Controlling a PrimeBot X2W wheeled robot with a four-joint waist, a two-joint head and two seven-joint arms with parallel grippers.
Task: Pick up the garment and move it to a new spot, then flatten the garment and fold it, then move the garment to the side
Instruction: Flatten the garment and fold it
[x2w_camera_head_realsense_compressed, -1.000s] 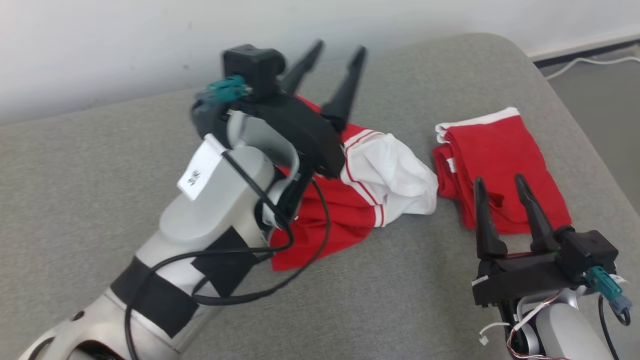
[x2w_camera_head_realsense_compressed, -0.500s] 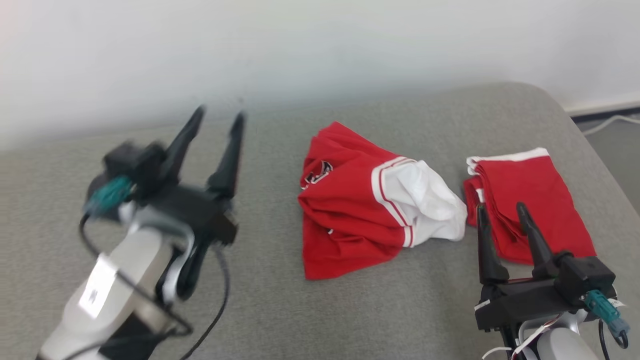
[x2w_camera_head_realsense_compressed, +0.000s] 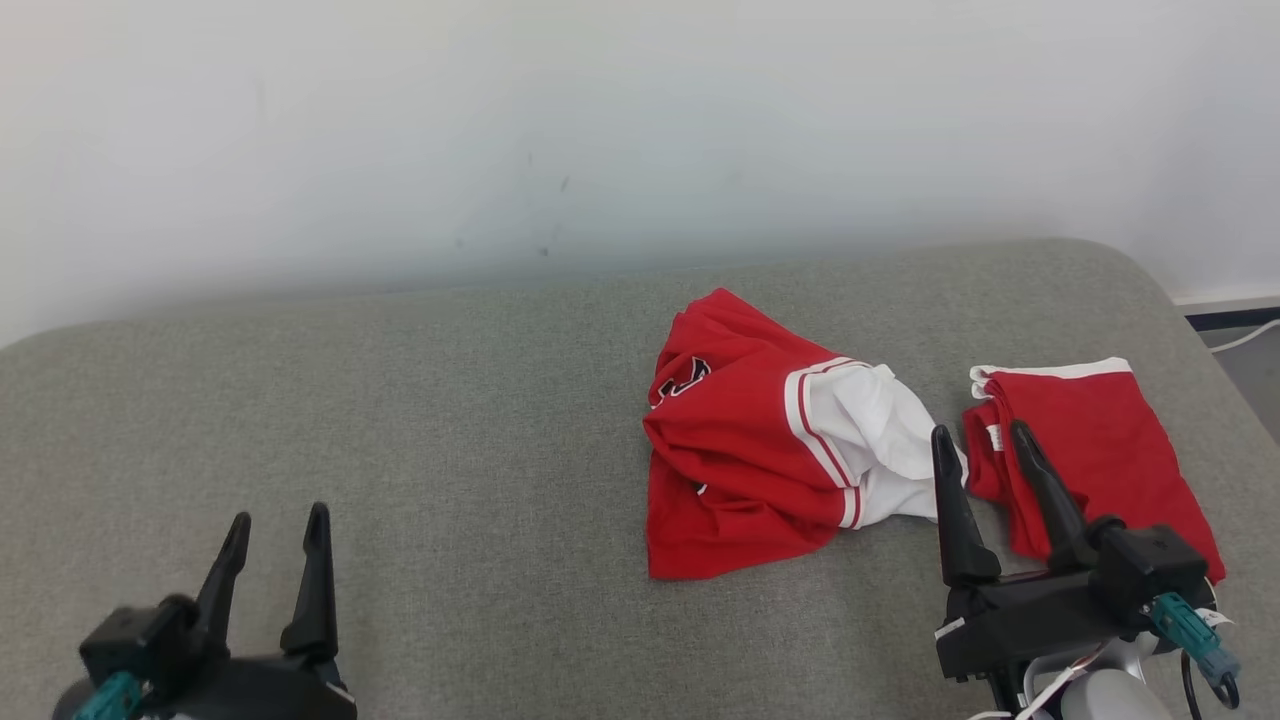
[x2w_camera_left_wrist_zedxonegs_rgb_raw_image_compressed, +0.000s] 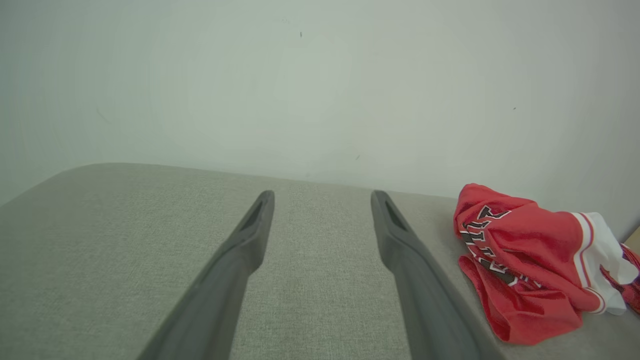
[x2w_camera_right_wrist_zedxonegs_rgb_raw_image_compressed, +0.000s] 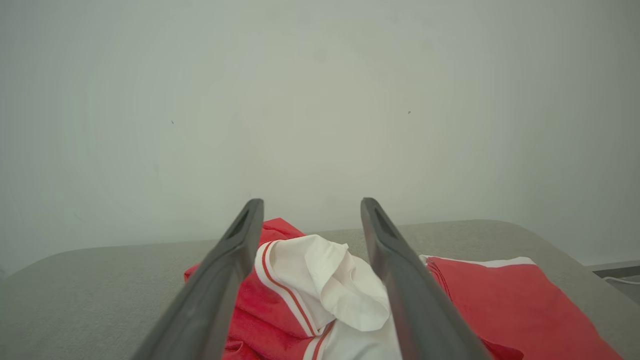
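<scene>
In the head view the crumpled garment (x2w_camera_head_realsense_compressed: 740, 470) lies on the cushion (x2w_camera_head_realsense_compressed: 450, 400), bunched in a heap, just beyond the right gripper (x2w_camera_head_realsense_compressed: 979, 432) and well apart from the left gripper (x2w_camera_head_realsense_compressed: 279, 515), both wide open and empty; in the left wrist view it sits off to the right, and in the right wrist view dead ahead between the fingers.

Grey cushion (x2w_camera_head_realsense_compressed: 400, 420): crumpled red-white garment (x2w_camera_head_realsense_compressed: 740, 470), folded red garment (x2w_camera_head_realsense_compressed: 1100, 450) beside.

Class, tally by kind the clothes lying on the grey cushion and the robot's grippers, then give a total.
Crumpled red-and-white garment: 1
Folded red garment: 1
Open grippers: 2, the left gripper and the right gripper
Total: 4
</scene>
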